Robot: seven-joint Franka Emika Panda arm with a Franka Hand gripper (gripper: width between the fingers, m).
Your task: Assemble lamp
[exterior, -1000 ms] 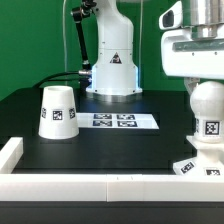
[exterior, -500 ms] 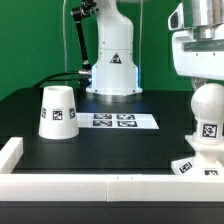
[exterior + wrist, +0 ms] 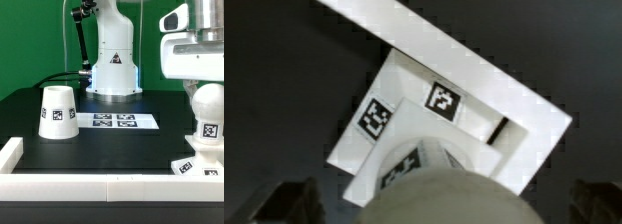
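Observation:
The white ball-shaped bulb (image 3: 207, 115) stands upright on the low square base (image 3: 193, 166) at the exterior view's right, near the front wall. My gripper (image 3: 203, 82) hangs just above the bulb. In the wrist view the rounded bulb top (image 3: 446, 195) sits between my two dark fingers (image 3: 295, 203), which stand apart from it on either side, open. The tagged base (image 3: 411, 110) shows beneath it. The cup-like shade (image 3: 57, 112) stands alone, wide end down, at the exterior view's left.
The marker board (image 3: 118, 121) lies flat mid-table. A white raised wall (image 3: 100, 186) runs along the front and left edges, and shows as a white strip (image 3: 464, 55) in the wrist view. The arm's white pedestal (image 3: 112, 65) stands at the back.
My gripper shifted slightly toward the exterior view's right, then back left, staying above the bulb. Bulb and base have shifted slightly left; the shade has not moved.

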